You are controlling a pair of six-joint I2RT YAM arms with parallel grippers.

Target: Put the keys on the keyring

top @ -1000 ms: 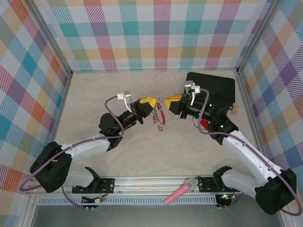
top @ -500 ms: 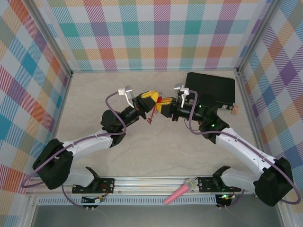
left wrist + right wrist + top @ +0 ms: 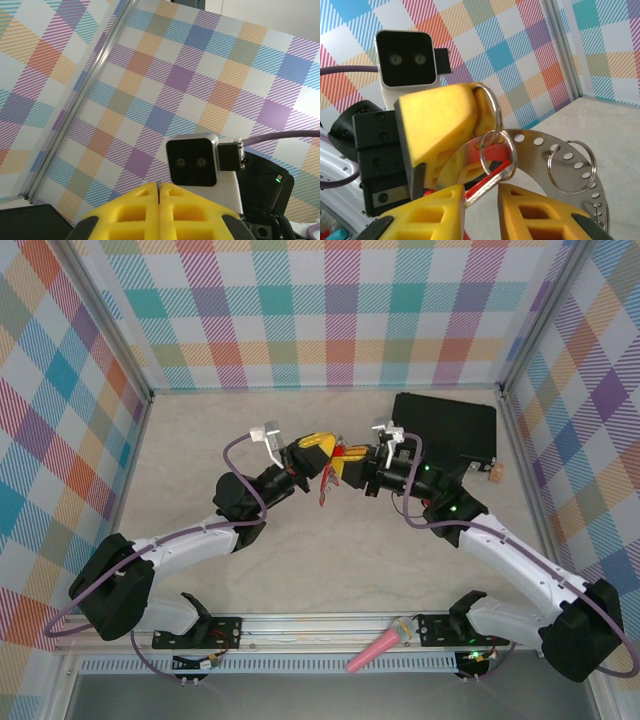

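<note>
The left end effector (image 3: 159, 194) has its yellow fingers pressed flat together in its own wrist view, with nothing seen between them there. The right wrist view shows more: the left end effector (image 3: 472, 142) pinches a curved metal plate (image 3: 555, 152) pierced with holes. A keyring (image 3: 498, 150) hangs through one hole just beside those fingers, and a second ring (image 3: 570, 167) hangs farther along the plate. The right end effector (image 3: 482, 205) stands a little spread, with a red piece (image 3: 490, 182) at the keyring's lower edge lying across the gap. Whether it is gripped I cannot tell. From above, the left end effector (image 3: 322, 455) and right end effector (image 3: 345, 468) meet tip to tip above the middle of the desk (image 3: 200, 440), with the plate (image 3: 326, 490) dangling below them.
</note>
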